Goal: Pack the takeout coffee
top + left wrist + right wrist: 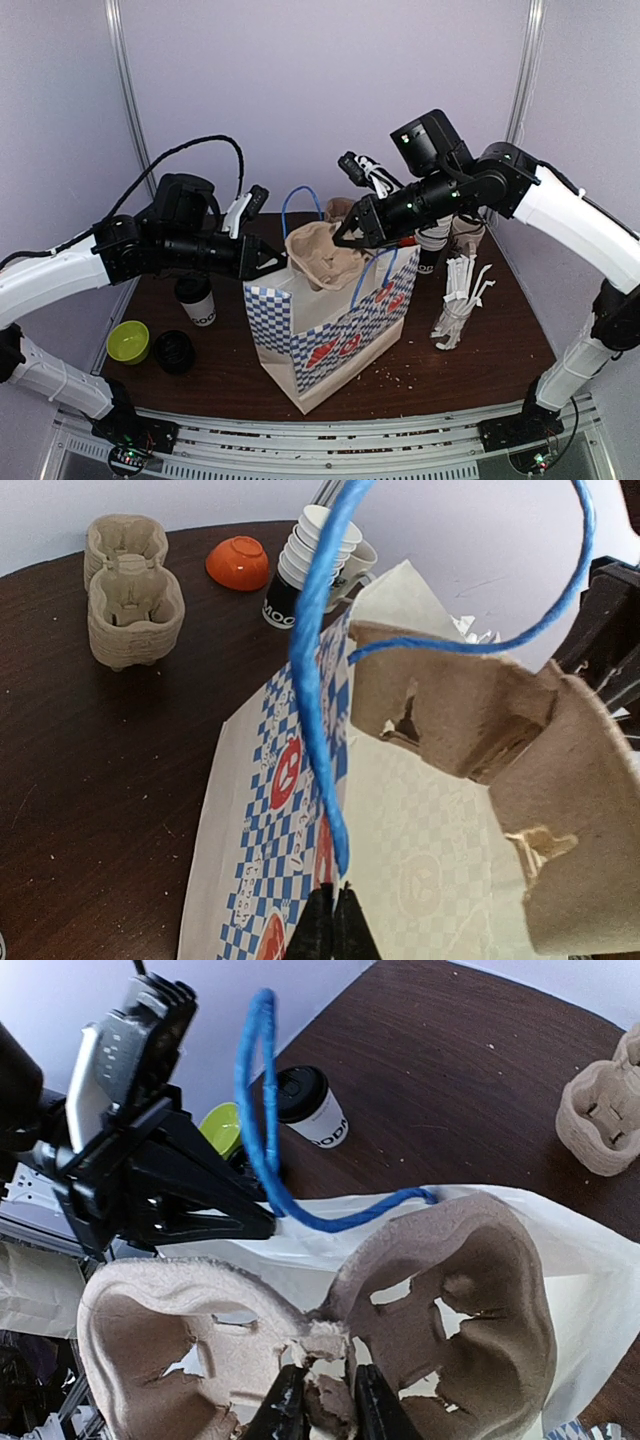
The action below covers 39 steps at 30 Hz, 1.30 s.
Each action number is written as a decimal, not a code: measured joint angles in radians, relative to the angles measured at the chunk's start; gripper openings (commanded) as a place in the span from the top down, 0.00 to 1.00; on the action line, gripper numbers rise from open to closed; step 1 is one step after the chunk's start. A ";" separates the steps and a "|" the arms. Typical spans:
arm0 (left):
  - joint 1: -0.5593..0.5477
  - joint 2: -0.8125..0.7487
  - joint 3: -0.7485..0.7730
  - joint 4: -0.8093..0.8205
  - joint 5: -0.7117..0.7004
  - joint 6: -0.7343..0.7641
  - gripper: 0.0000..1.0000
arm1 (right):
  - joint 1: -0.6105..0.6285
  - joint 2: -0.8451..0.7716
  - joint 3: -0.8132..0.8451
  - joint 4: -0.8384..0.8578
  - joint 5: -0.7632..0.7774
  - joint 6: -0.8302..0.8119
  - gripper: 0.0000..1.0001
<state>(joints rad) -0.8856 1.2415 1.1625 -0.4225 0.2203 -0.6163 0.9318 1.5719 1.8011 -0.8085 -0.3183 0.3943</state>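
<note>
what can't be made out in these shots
- Inside of the bag: in the top view the tray covers its mouth, so how deep the tray sits is hidden.
- Lettering on the cup: only part shows in the top and right wrist views; the rest curves out of sight.
- Most of the left gripper: in the left wrist view the bottom edge cuts off all but the fingertips.

carrier tray (322, 256) base hidden inside bag (335, 335)

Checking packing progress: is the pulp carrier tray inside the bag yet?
Not fully: the carrier tray sticks out of the bag, pinched by the right fingers.
</note>
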 measured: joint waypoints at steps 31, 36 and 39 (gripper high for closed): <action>0.000 0.010 -0.013 0.003 -0.033 -0.021 1.00 | 0.084 0.214 0.014 -0.161 0.238 -0.039 0.83; 0.000 0.010 -0.024 0.014 -0.035 -0.026 1.00 | 0.084 0.222 -0.012 -0.111 0.262 -0.005 0.83; 0.000 0.010 -0.029 0.024 -0.037 -0.029 1.00 | 0.084 0.233 -0.027 -0.088 0.262 0.008 0.79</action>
<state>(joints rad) -0.8856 1.2518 1.1336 -0.3988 0.1829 -0.6453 1.0153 1.8046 1.7737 -0.8963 -0.0563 0.4023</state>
